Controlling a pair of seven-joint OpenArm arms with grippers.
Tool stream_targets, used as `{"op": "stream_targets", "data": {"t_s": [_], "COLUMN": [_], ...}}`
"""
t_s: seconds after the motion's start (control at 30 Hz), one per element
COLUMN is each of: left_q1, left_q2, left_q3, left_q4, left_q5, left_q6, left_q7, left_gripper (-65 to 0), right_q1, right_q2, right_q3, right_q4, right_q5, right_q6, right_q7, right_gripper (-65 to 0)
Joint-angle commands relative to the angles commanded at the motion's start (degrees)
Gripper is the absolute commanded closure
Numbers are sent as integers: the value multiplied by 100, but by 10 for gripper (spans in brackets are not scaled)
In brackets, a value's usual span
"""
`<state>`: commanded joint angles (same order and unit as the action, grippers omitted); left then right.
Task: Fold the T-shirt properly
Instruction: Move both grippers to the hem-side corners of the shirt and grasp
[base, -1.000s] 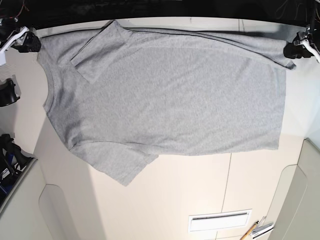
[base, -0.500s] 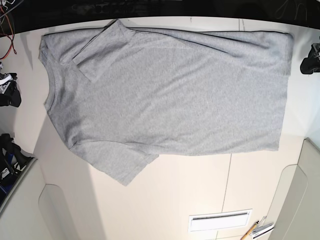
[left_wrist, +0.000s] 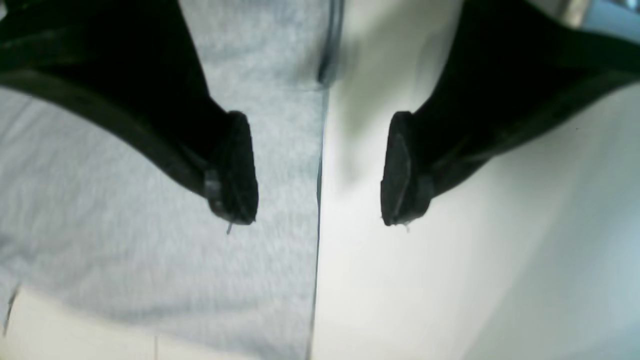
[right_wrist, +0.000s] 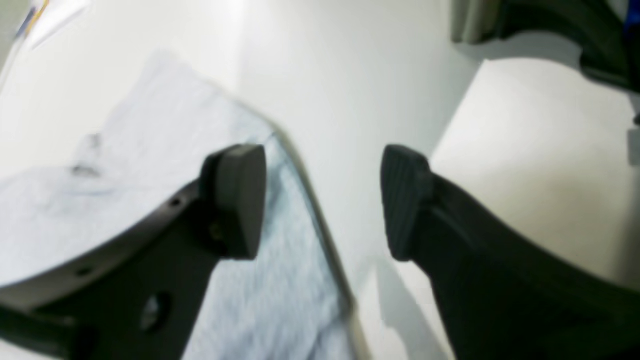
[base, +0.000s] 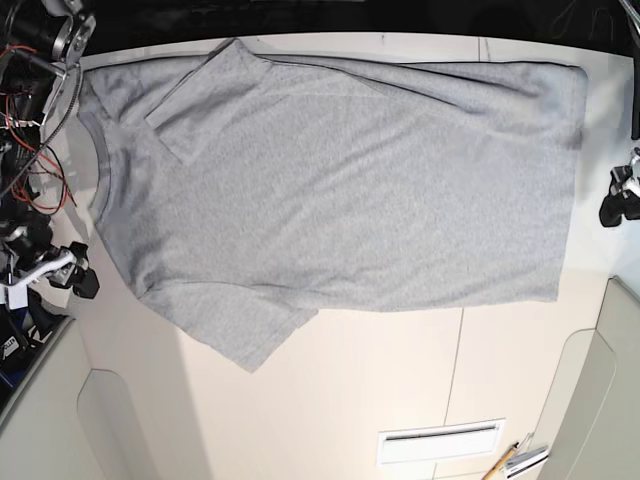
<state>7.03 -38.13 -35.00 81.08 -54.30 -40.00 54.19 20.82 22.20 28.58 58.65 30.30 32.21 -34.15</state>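
Note:
The light grey T-shirt (base: 340, 190) lies flat on the white table (base: 400, 380), plain side up, with its neck to the left and its hem to the right. Its far sleeve (base: 205, 95) is folded onto the body. My left gripper (base: 617, 199) hovers open just off the hem. In the left wrist view the left gripper (left_wrist: 320, 170) straddles the hem edge, with the T-shirt (left_wrist: 125, 210) under one finger. My right gripper (base: 68, 272) is open beside the near shoulder. In the right wrist view the right gripper (right_wrist: 320, 200) is above the T-shirt's (right_wrist: 150, 165) edge.
A white slotted plate (base: 440, 441) and a pencil with a clip (base: 514, 459) lie at the near right. Red and black cables (base: 35, 150) hang by the left arm. Raised beige panels (base: 40, 410) flank the near corners.
Both grippers have left the shirt's far corners and moved toward the near side along its ends. The far edge now lies flat on the table.

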Motion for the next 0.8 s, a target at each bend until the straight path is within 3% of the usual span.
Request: {"op": "stream_targets", "data": {"t_s": [0.23,0.47,0.8], "left_q1": [-1845,-2802,-2837], "left_q2": [-92,-44,763], "left_q3": [1088,1834,1856], "left_q4": [-2076,-3781,-3976], "left_q5": [935,1143,1176], "left_q6": [0,0,0], "left_q7": [-662,-1158,-1198], "left_gripper": [-424,-424,-424], "right_q1": [546,529,520], "right_q2": [-17,-48,-304], "right_q3": [-374,-413,-413], "right_q4": [-1344,-1606,-1606], "right_q5": [-380,-570,-413], "right_q6": [15,15,105], "right_q7": [560,649,568], "right_gripper": [-361,-361,-361]}}
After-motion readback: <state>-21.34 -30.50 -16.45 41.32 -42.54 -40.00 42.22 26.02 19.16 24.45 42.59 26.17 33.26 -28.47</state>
